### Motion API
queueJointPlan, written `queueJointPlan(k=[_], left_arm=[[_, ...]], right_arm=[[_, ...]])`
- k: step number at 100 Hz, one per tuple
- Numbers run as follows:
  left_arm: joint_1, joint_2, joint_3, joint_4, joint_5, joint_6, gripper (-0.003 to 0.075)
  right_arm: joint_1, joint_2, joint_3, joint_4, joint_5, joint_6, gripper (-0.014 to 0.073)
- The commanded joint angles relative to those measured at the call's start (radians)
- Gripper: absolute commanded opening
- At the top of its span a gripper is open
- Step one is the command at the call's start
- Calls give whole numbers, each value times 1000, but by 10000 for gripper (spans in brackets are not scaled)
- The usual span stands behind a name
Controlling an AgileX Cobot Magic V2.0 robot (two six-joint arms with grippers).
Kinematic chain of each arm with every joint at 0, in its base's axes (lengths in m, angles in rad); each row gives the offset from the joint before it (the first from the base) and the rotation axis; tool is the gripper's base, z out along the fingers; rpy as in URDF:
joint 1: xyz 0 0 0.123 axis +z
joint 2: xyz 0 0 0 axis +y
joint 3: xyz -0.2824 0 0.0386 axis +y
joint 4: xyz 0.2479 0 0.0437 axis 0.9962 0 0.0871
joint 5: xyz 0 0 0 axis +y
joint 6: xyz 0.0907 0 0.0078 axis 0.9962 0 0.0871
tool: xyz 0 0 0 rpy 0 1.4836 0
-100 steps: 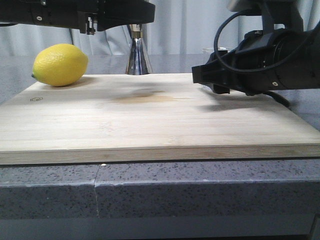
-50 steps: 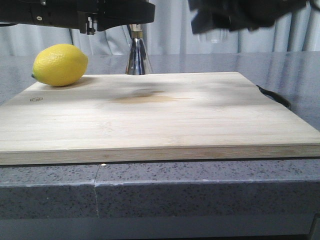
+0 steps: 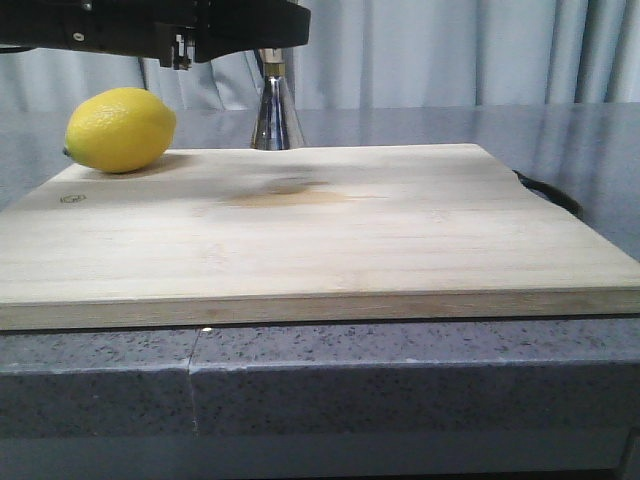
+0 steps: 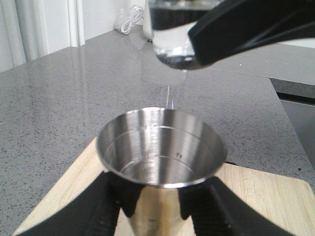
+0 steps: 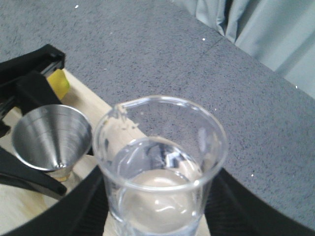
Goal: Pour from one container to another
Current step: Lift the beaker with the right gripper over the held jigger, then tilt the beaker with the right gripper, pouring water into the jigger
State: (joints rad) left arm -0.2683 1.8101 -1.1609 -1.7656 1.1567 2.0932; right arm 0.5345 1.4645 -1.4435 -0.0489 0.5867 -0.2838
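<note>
The steel jigger (image 4: 162, 157) stands upright at the far edge of the wooden board (image 3: 320, 230), and my left gripper (image 4: 157, 206) is shut on its upper cone. In the front view the jigger (image 3: 272, 110) shows below the left arm (image 3: 150, 25). The clear glass beaker (image 5: 160, 162) holds some clear liquid and sits upright in my right gripper (image 5: 160, 206), which is shut on it. In the left wrist view the beaker (image 4: 170, 34) hangs higher than the jigger's open mouth and a little beyond it. From the right wrist the jigger (image 5: 51, 137) lies below and to one side.
A yellow lemon (image 3: 120, 128) rests on the board's far left corner. Grey stone counter (image 3: 400, 390) surrounds the board, and curtains hang behind. A dark handle (image 3: 548, 192) sticks out at the board's right edge. The right arm is outside the front view.
The right arm lifted with the beaker from low over the board's right side, up and leftwards, and left the top of the front view. The left arm and jigger stayed still.
</note>
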Motion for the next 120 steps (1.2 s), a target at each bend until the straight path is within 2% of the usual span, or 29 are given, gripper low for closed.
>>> queueJointPlan(k=[1, 13, 26, 86, 120], left_arm=[[-7, -41, -31, -98, 88, -6, 274], [-7, -41, -31, -98, 88, -6, 274], [-7, -41, -31, -98, 88, -6, 274], [-7, -41, -31, -98, 88, -6, 274], [-7, -41, -31, -98, 88, -6, 274]], right_arm=[[14, -4, -114, -18, 34, -80, 282], [33, 48, -224, -18, 172, -168, 282], [44, 93, -316, -48, 257, -202, 282], [121, 171, -392, -226, 360, -388, 282], [123, 171, -392, -246, 368, -485, 282]])
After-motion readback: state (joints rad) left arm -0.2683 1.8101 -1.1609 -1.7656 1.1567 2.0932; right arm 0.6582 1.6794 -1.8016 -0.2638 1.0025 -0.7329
